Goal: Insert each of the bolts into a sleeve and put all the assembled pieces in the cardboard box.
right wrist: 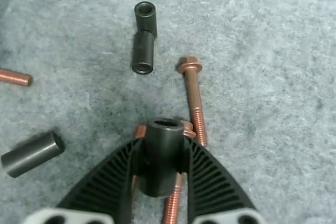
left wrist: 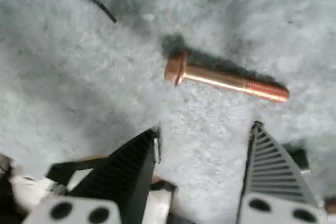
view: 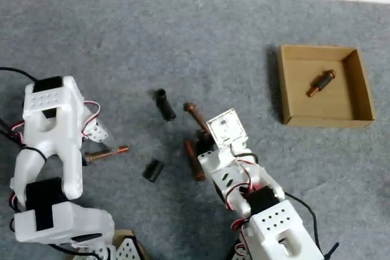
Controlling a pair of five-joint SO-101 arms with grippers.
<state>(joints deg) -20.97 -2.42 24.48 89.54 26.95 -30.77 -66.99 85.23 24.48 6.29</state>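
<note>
The right gripper (right wrist: pixel 163 144) is clenching a held sleeve (right wrist: pixel 160 169) between its two ribbed black fingers (right wrist: pixel 113 177). The held sleeve is a short, smooth, black cylinder, and its round bore is facing the wrist camera. It is standing roughly upright above the grey carpet (view: pixel 183 41).

A lower bolt (right wrist: pixel 172 208) is lying on the carpet directly beneath the held sleeve, with its copper threaded shank showing between the fingers. A flanged bolt (right wrist: pixel 192 100) is lying just beside it. Its hexagonal flange head is pointing away from the right gripper, and its threaded end is resting close to the held sleeve.

Two further sleeves (right wrist: pixel 143 51) are lying in line and touching end to end, beyond the flanged bolt head. A single sleeve (right wrist: pixel 31 154) is lying on its side, well apart from them.

The left gripper (left wrist: pixel 205 135) is released, with its jaws standing partly open above the carpet. A near bolt (left wrist: pixel 226 80) is lying just ahead of the fingertips and is not touching them. It is copper coloured, with a flanged hexagonal head, a smooth shank and a threaded tip.

The cardboard box (view: pixel 286 83) is sitting at the far right of the table, well apart from both arms. One assembled piece (view: pixel 321 83) is lying diagonally inside it, a black sleeve with a copper bolt end protruding.
</note>
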